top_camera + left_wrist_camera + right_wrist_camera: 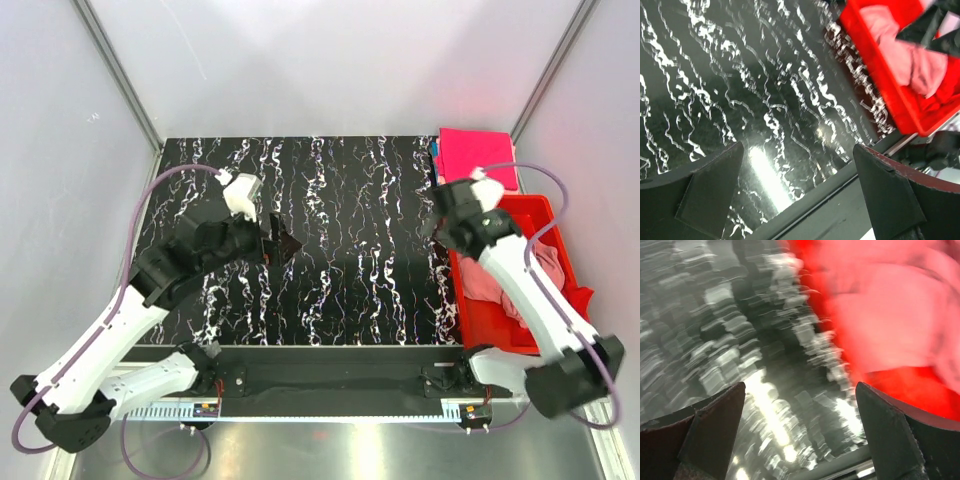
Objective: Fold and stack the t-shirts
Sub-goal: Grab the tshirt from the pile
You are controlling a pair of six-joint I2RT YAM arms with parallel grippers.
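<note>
A folded magenta-pink t-shirt (478, 155) lies at the table's far right corner. A crumpled salmon-pink t-shirt (545, 262) lies in the red bin (530, 206) at the right edge. It also shows in the left wrist view (905, 55) and, blurred, in the right wrist view (890, 305). My left gripper (283, 243) is open and empty over the left-middle of the table (797, 147). My right gripper (437, 228) is open and empty just left of the bin's wall (801, 385). A red t-shirt lies in the bin, poking out over its right edge.
The black marbled table (350, 230) is bare between the grippers. The red bin (880, 75) stands off its right edge. White walls and metal posts close in the back and sides. A thin blue edge (437, 150) shows beside the magenta shirt.
</note>
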